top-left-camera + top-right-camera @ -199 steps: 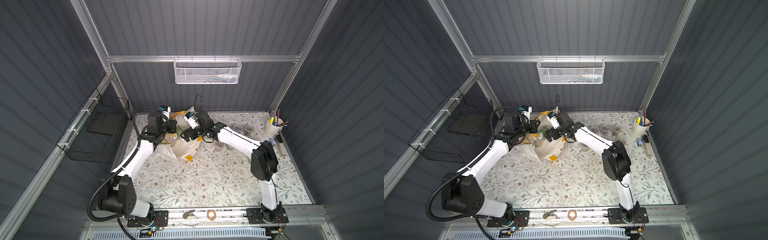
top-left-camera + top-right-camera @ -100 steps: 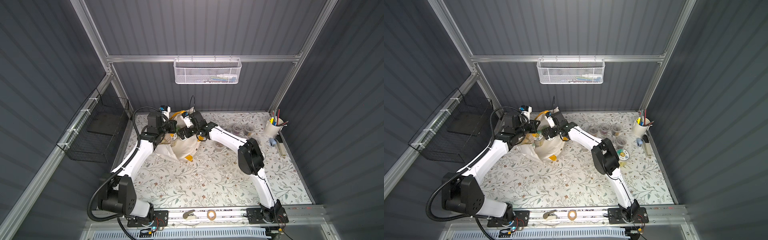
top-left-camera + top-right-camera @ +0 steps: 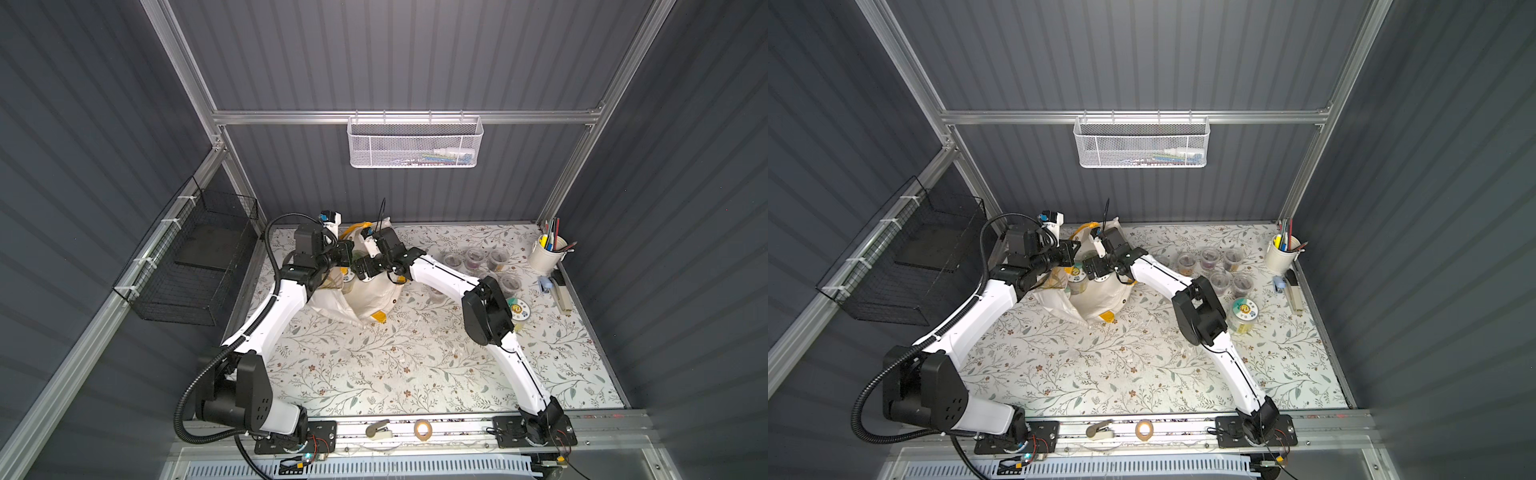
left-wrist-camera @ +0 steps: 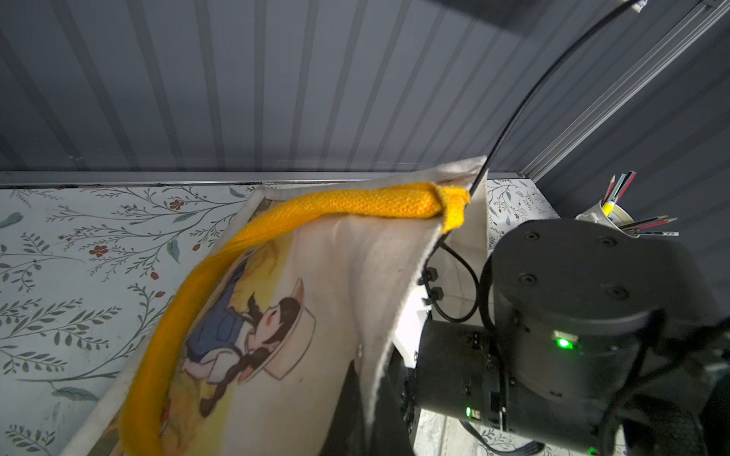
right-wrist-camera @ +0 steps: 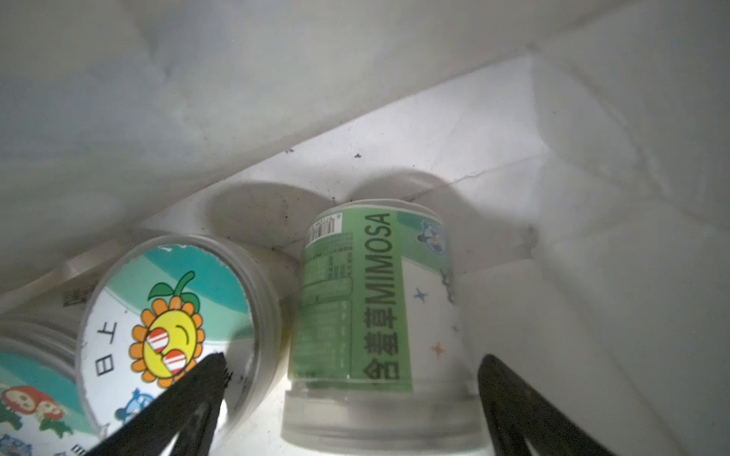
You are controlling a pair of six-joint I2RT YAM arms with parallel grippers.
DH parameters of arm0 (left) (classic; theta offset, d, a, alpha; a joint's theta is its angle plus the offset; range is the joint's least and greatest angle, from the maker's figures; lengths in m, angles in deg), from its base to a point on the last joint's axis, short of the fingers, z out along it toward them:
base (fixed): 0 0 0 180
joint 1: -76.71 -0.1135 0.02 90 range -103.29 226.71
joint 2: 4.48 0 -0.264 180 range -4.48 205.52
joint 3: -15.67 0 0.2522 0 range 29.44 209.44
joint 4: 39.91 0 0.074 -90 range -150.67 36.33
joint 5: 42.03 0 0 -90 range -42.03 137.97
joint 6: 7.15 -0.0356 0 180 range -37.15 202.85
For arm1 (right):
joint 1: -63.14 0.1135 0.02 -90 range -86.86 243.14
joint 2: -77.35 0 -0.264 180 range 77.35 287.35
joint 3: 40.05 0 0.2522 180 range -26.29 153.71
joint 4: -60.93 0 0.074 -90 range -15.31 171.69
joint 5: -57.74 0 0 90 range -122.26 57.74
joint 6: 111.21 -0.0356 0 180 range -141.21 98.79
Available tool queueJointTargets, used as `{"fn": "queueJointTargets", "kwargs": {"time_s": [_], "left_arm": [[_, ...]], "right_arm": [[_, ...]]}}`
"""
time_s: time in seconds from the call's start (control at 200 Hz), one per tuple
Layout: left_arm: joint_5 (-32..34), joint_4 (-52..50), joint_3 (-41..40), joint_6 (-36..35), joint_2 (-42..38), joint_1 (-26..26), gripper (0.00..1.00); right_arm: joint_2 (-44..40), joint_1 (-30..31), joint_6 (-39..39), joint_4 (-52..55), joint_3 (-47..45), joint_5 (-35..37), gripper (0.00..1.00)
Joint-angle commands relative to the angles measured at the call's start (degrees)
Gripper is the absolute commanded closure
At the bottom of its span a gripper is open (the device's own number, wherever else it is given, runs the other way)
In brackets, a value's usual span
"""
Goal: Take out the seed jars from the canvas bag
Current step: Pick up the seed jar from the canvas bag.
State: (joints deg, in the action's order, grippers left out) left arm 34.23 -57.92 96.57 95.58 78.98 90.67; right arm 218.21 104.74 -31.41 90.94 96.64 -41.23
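Left gripper (image 3: 348,254) is clenched on the rim of the canvas bag (image 3: 374,297), seemingly to hold its mouth open. Inside, the right gripper (image 5: 351,360), released, straddles the MIMOSA seed jar (image 5: 375,308). Seed cups (image 3: 473,258) stand outside.

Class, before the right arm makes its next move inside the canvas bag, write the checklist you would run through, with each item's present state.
1. Right gripper open: ok.
2. MIMOSA jar between its fingers: ok, lying on its side, not yet gripped.
3. One finger clear of the sunflower-lidded jar: cannot tell; they overlap in the wrist view.
4. Left gripper shut at the canvas bag rim: ok; what it pinches is hidden.
5. Bag emptied: not ok, three jars show inside.
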Motion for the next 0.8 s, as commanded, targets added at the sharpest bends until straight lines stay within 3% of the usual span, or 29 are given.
{"fn": "queueJointTargets", "kwargs": {"time_s": [0.0, 0.245, 0.51, 0.795], "left_arm": [[-1.28, 0.78, 0.22, 0.36, -1.86, 0.19, 1.0], [-1.11, 0.56, 0.03, 0.28, -2.12, 0.19, 1.0], [-1.3, 0.85, 0.07, 0.61, -1.89, 0.19, 1.0], [-1.15, 0.6, -0.23, 0.45, -2.17, 0.19, 1.0]], "right_arm": [[1.22, -0.37, -1.12, 1.58, 0.39, 0.5, 0.02], [-2.23, -2.07, -6.44, -3.97, -6.83, -1.49, 0.05], [-1.91, -2.36, -6.3, -3.41, -7.7, -1.89, 0.05], [-3.95, -4.43, -11.94, -8.97, -12.61, -5.79, 0.06]]}}
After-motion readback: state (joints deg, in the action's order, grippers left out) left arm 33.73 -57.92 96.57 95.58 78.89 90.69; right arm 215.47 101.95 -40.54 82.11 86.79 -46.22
